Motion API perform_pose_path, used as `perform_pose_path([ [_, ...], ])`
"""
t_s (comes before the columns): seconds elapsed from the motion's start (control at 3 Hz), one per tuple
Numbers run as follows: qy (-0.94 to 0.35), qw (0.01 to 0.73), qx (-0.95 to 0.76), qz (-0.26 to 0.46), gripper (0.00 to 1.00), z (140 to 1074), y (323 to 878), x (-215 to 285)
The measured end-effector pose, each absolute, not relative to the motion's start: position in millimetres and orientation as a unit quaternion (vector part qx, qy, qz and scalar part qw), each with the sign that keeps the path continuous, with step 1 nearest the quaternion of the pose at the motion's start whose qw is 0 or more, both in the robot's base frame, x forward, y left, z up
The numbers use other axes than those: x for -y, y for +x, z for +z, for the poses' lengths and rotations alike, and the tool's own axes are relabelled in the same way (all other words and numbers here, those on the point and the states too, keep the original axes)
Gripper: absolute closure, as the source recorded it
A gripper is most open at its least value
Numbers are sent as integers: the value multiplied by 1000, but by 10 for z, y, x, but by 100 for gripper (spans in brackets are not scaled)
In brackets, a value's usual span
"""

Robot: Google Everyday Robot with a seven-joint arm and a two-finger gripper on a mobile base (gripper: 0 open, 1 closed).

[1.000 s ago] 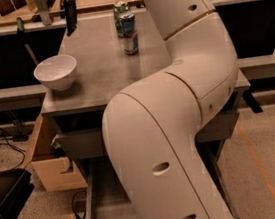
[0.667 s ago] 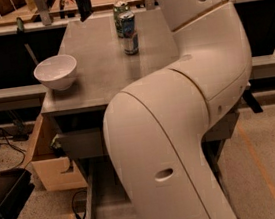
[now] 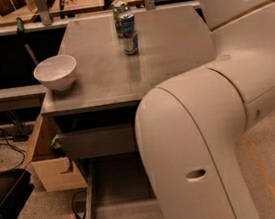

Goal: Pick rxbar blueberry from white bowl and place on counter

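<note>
Your arm point(image 3: 215, 121) fills the right half of the view, its thick white elbow bent in front of the desk point(image 3: 170, 51) and the upper link rising out past the top edge. The jaws are up there, out of sight, so you cannot tell their state. Since a second ago that upper link has swung right, uncovering more of the desk beside the green can point(image 3: 119, 9) behind the blue can point(image 3: 128, 32). The white bowl point(image 3: 56, 72) sits unmoved at the desk's front left corner. The rxbar blueberry is not visible.
</note>
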State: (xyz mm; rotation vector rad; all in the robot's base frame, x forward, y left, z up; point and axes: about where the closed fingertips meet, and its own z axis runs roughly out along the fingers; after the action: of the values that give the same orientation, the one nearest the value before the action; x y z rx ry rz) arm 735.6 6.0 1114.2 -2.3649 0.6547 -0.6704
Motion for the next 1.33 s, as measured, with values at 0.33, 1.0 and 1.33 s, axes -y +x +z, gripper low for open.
perform_pose_path([
  [0.33, -857, 311, -340, -231, 100, 10983, 7426, 572],
  [1.0, -776, 347, -488, -198, 100, 10873, 7201, 1672],
  [1.33, -710, 417, -520, -225, 100, 11404, 6709, 2096],
])
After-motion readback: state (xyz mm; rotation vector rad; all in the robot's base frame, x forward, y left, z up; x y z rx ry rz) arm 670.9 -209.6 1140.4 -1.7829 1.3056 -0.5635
